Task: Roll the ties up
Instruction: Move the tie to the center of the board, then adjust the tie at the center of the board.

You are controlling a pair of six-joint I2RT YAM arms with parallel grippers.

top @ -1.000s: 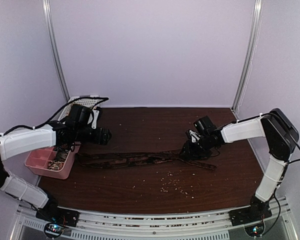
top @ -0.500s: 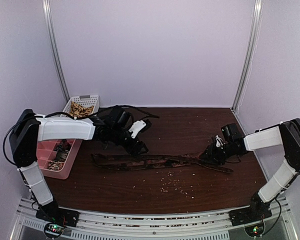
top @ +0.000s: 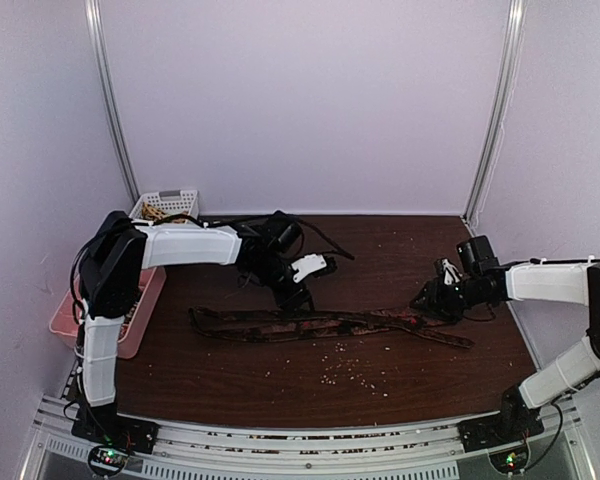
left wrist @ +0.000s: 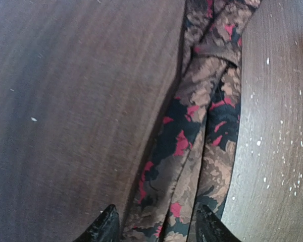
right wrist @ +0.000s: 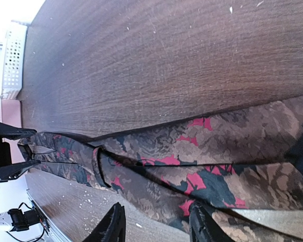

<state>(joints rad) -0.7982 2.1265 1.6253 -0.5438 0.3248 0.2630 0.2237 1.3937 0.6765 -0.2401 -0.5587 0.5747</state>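
Note:
One tie [top: 330, 322], brown with black and red flowers, lies flat in a long strip across the dark wood table. My left gripper [top: 298, 297] hangs low over its left-middle part. In the left wrist view the tie [left wrist: 192, 141] runs up between the open jaws [left wrist: 159, 229], one fingertip [left wrist: 208, 228] overlapping its edge. My right gripper [top: 427, 300] is over the wider right part. There the tie [right wrist: 192, 146] lies flat under the open gripper [right wrist: 157, 224], and nothing is pinched.
A pink bin [top: 140, 310] sits at the left edge, partly behind the left arm. A white basket [top: 165, 205] stands at the back left. Pale crumbs [top: 345, 370] are scattered on the table in front of the tie.
My left arm swung from the pink bin to the tie's middle, its jaws narrowing. The right gripper moved right and the tie slid right with it.

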